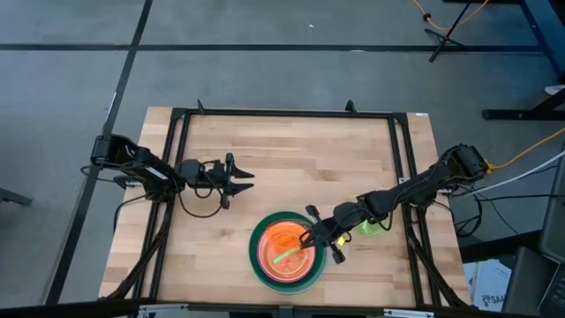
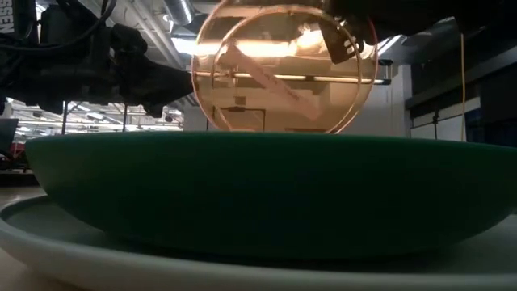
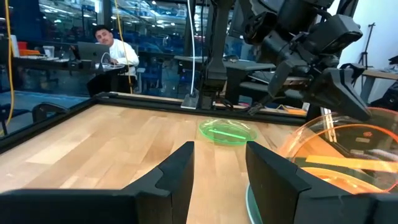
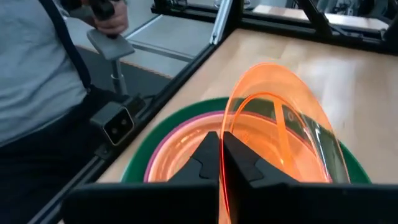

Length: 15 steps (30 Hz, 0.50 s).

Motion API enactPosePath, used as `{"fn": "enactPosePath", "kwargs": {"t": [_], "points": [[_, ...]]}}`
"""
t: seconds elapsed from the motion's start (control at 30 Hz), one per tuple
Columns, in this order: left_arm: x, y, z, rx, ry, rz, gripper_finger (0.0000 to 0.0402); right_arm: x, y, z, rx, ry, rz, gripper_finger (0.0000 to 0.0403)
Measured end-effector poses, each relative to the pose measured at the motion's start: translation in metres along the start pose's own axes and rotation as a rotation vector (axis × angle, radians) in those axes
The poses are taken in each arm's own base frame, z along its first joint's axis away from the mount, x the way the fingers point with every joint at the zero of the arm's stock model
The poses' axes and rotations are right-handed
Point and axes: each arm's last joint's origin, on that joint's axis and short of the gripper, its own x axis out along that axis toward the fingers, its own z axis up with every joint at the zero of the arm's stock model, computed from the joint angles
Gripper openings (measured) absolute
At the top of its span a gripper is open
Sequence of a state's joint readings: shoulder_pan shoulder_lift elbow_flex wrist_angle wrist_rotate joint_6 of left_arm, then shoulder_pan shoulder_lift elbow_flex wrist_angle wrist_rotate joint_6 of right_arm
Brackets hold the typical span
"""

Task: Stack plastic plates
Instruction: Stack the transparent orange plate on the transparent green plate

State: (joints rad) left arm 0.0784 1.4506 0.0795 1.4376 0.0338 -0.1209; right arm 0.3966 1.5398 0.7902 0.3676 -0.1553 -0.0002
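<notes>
A stack of plates sits near the table's near edge: a light blue plate (image 2: pixel 81 250) at the bottom, a dark green one (image 2: pixel 266 186) (image 1: pixel 259 263) on it, then a magenta rim (image 4: pixel 163 140) around peach. My right gripper (image 1: pixel 316 237) (image 4: pixel 222 155) is over the stack, shut on a translucent orange plate (image 2: pixel 283 69) (image 4: pixel 280 124). A small lime green plate (image 1: pixel 375 230) (image 3: pixel 228 132) lies flat on the table under my right arm. My left gripper (image 1: pixel 240 175) (image 3: pixel 219 165) is open, left of centre, touching nothing. My right gripper pinches the orange plate's rim (image 4: pixel 225 134) between its two fingers, coming in slanting from the table's right. The plate stands steeply tilted, almost on edge, above the stack. Its lower edge is hidden behind the dark green plate's rim, so whether it touches the stack cannot be told.
A black frame rail (image 1: pixel 282 113) runs around the wooden table top. A person (image 4: pixel 37 74) stands close by the table's near edge beside the stack, hand on a handle. Another person (image 3: pixel 112 46) sits far off in the room. Bare wood lies between the two grippers.
</notes>
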Motion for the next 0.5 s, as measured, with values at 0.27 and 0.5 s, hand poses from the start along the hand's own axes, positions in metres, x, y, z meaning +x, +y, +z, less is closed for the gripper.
{"fn": "enactPosePath", "kwargs": {"t": [0.27,0.5], "points": [[0.0000,0.0000,0.0000,-0.001,0.000,0.000,0.0138,0.0010,0.0076,0.0047,-0.010,-0.048,0.009,0.0000],[0.0000,-0.0002,-0.0001,-0.004,0.001,-0.007,0.0138,0.0075,0.0108,-0.0016,0.022,-0.027,0.022,0.0000]]}}
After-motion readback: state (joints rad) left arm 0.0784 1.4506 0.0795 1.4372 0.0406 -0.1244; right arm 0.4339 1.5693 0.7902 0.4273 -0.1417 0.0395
